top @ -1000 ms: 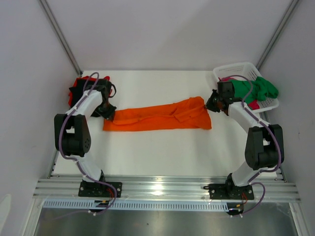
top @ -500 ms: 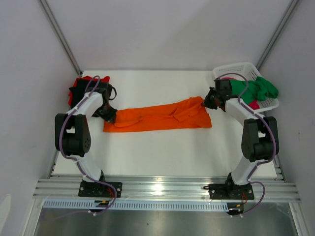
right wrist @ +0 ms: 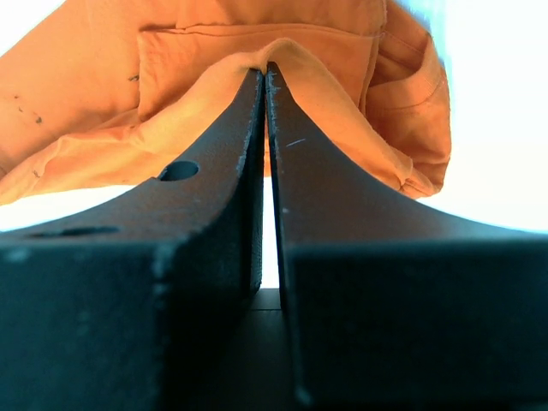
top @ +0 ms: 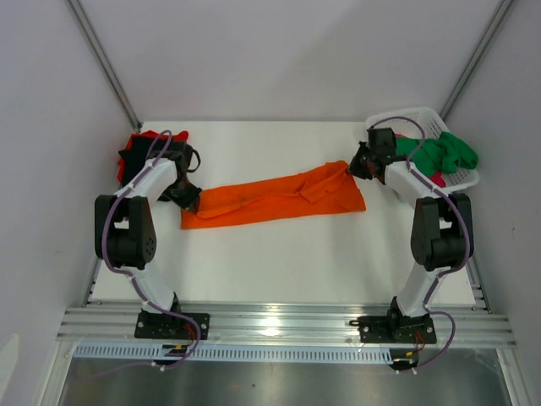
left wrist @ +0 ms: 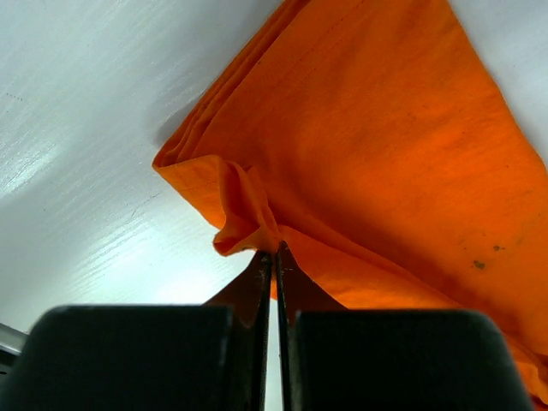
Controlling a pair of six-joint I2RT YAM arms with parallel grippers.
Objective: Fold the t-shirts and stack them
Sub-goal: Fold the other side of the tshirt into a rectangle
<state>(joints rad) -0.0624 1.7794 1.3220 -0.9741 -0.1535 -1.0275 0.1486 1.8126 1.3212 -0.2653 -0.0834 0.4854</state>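
Top external: right end of orange t-shirt (top: pixel 270 199) farther back; left fingers (left wrist: pixel 261 287), right fingers (right wrist: pixel 214 171) tight on it.

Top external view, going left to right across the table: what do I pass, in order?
red t-shirt → left hand → orange t-shirt, pinched at both ends → right hand → white basket holding the green t-shirt

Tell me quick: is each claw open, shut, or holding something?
Left gripper: shut, pinching the left end of the orange t-shirt.
Right gripper: shut, pinching the right end of the same shirt.
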